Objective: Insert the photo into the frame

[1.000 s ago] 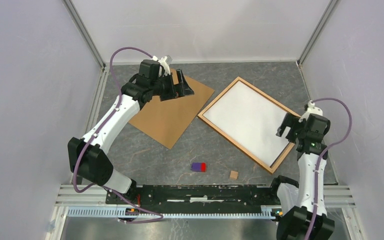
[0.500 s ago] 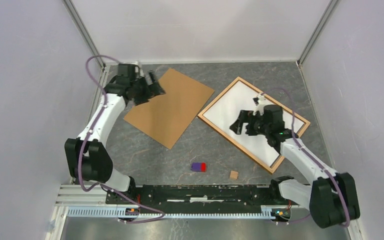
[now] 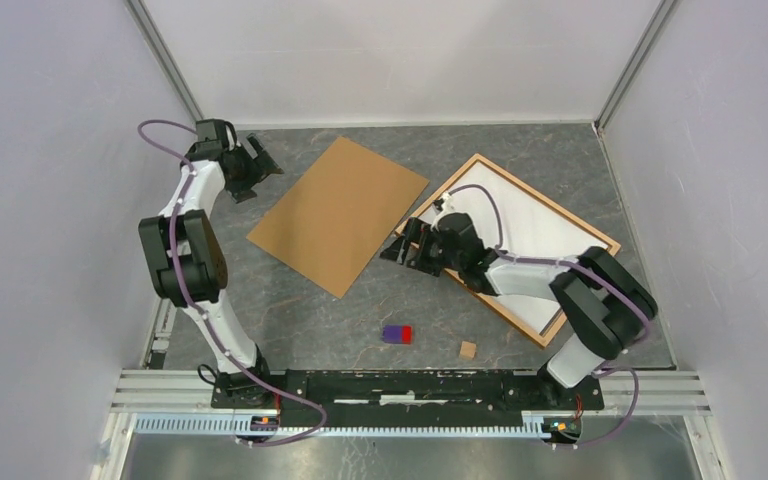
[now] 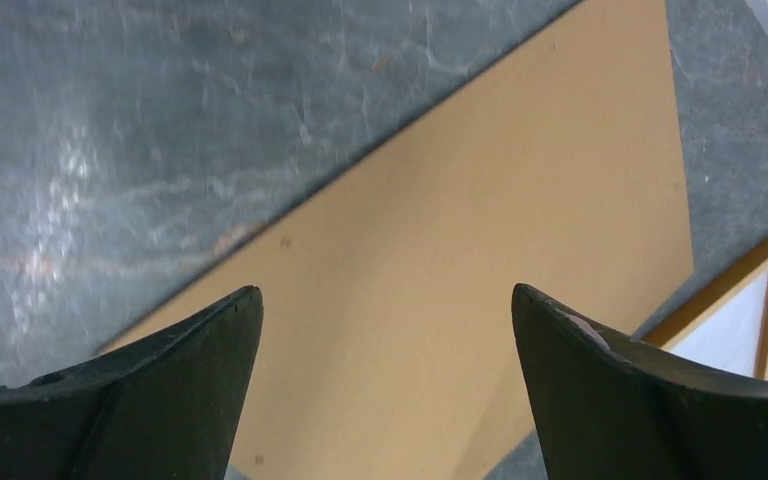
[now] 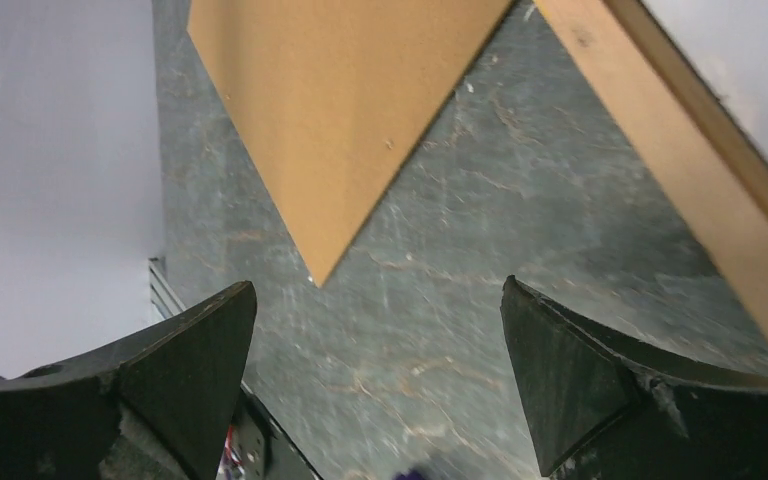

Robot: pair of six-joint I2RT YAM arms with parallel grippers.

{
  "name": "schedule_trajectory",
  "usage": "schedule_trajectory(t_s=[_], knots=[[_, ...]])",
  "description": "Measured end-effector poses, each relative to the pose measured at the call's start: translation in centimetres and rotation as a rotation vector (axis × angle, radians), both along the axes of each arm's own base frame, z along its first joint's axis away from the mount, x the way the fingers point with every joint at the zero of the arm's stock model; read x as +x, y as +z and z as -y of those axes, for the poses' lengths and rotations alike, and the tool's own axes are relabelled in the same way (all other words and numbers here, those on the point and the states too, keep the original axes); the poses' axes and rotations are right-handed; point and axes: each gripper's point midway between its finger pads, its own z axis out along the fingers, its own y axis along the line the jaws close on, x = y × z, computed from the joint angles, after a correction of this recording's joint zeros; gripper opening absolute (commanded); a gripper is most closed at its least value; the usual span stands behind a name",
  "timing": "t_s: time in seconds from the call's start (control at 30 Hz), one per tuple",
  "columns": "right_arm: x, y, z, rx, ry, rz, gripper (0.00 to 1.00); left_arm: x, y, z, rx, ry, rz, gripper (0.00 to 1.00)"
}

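I have the large thin rectangular frame of light orange-brown wood (image 3: 550,200) lying flat on the right half of the grey marbled table (image 3: 290,310), turned at an angle. A flat white sheet (image 3: 540,228) fills its opening from moulding to moulding. The sheet reads as plain white from above, and I cannot tell whether it is the photo lying face down.

To the frame's left lies a plain brown rectangular backing board (image 3: 338,215), flat on the table, its right corner near the frame's left corner but apart from it.

My right gripper (image 3: 403,243) hovers over the frame's left corner with its fingers spread wide and nothing between them. Its wrist view shows bare table in the gap, the board's near corner to one side and the moulding to the other.

My left gripper (image 3: 257,165) sits at the far left corner, off the board's left edge, likewise spread and empty.

Near the front edge rest a small purple-and-red block (image 3: 397,334) and a small wooden cube (image 3: 468,349), apart from each other.
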Motion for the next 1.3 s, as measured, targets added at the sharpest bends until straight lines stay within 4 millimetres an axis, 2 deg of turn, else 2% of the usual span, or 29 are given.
schedule_trajectory(t_s=[0.1, 0.2, 0.3, 0.43, 0.63, 0.83, 1.0, 1.13, 1.3], knots=[[0.6, -0.7, -2.2, 0.043, -0.021, -0.032, 0.98, 2.4, -0.9, -1.0, 0.033, -0.025, -0.011, 1.00], [1.0, -1.9, -3.1, 0.047, -0.035, -0.064, 0.98, 3.0, -3.0, -1.6, 0.040, -0.037, -0.056, 1.00], [1.8, -2.9, -4.1, 0.036, -0.049, -0.079, 0.98, 2.5, -5.4, -1.7, 0.025, -0.043, -0.122, 1.00], [3.1, -2.9, -5.7, 0.044, -0.055, -0.069, 0.98, 1.8, -7.2, -1.7, 0.013, -0.042, -0.178, 1.00], [3.7, -2.9, -7.6, 0.048, -0.069, -0.070, 0.98, 0.3, -8.3, -1.5, -0.002, -0.032, -0.253, 1.00], [4.6, -2.9, -9.1, 0.077, -0.086, -0.091, 0.98, -0.6, -8.6, -1.3, -0.027, -0.002, -0.276, 1.00], [5.6, -2.7, -10.2, 0.096, -0.077, -0.076, 0.98, -2.7, -8.7, -2.8, -0.006, 0.064, -0.277, 1.00], [5.8, -2.5, -10.7, 0.118, -0.059, -0.054, 0.98, -6.0, -8.9, -3.9, -0.019, 0.154, -0.286, 1.00], [6.0, -2.4, -10.6, 0.102, -0.034, -0.017, 0.98, -9.9, -9.0, -3.7, -0.018, 0.210, -0.261, 1.00]])
